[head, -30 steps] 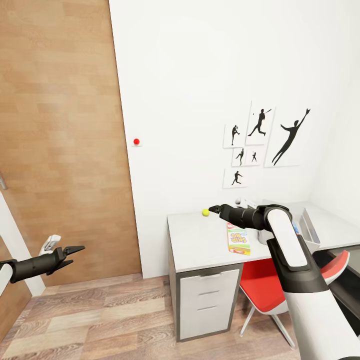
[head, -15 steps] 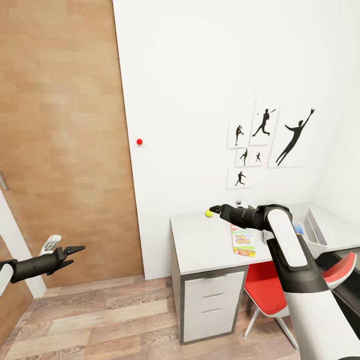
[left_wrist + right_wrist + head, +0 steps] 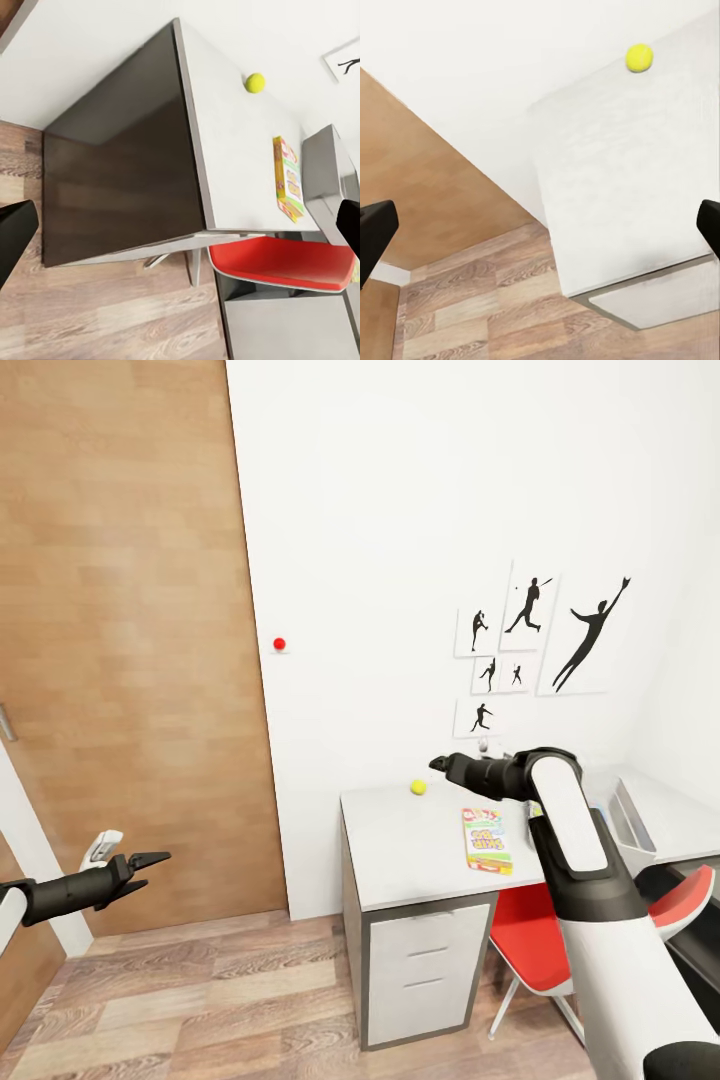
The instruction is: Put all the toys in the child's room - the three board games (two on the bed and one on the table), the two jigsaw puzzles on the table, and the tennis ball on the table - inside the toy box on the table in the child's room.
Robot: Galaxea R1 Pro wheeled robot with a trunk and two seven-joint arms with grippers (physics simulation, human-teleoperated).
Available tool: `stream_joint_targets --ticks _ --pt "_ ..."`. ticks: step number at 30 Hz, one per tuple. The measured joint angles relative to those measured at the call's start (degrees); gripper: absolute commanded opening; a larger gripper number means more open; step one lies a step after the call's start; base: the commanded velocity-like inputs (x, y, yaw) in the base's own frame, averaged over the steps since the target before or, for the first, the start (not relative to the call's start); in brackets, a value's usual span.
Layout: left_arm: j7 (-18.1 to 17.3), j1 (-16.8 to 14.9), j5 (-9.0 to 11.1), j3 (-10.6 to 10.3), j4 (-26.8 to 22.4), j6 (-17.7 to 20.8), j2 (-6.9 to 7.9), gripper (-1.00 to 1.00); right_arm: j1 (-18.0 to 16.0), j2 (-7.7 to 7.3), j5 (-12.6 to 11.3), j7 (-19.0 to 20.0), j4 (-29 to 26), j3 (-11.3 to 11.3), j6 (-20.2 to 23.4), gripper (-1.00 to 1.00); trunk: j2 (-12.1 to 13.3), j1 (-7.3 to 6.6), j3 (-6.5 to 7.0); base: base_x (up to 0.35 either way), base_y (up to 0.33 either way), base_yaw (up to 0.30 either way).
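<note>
right hand point(image 3: 437, 764) now higher, above the tennis ball point(image 3: 418, 787), fingers apart, empty

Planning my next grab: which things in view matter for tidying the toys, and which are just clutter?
For the job:
- tennis ball
- Skip-Bo game
- toy box
- table
- right gripper, open

Just there:
- red chair
- sports pictures
- wooden door

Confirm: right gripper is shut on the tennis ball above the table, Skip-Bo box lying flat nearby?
Not quite. The right gripper is open and holds nothing; the tennis ball sits on the table, apart from the fingertips, as the head view and right wrist view show. The Skip-Bo box does lie flat nearby.
</note>
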Motion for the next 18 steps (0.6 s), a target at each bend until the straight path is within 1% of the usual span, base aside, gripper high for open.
stream_joint_targets --ticks 2,4,8,11,14,18 --pt "0.00 0.03 0.00 0.00 0.00 0.00 0.07 1.00 -1.19 0.53 0.01 -1.51 0.11 0.38 0.03 1.00 0.00 0.00 0.00 0.027 0.027 0.000" --pt "0.00 0.05 -0.01 0.02 -0.02 0.00 0.23 1.00 -2.39 0.92 -0.03 -4.32 0.36 2.17 0.01 1.00 -0.01 -0.01 0.00 0.098 0.107 0.000" --pt "0.00 0.08 -0.01 0.05 -0.02 0.00 0.37 1.00 -3.38 1.19 -0.11 -8.28 0.55 5.12 -0.08 1.00 0.00 0.00 0.00 0.065 0.062 0.000" --pt "-0.02 0.09 0.00 0.02 -0.02 0.00 0.38 1.00 -3.58 1.20 -0.21 -9.29 0.72 5.70 -0.11 1.00 0.00 0.00 0.00 0.017 0.016 0.000" --pt "-0.01 0.09 0.00 0.01 -0.02 0.00 0.38 1.00 -3.63 1.20 -0.32 -9.55 0.80 5.83 -0.11 1.00 0.00 0.00 0.00 0.038 0.013 0.000" --pt "-0.01 0.09 -0.01 0.01 -0.03 0.01 0.34 1.00 -3.60 1.20 -0.33 -9.73 0.80 6.11 -0.12 1.00 -0.01 -0.02 0.00 0.153 0.095 0.000"
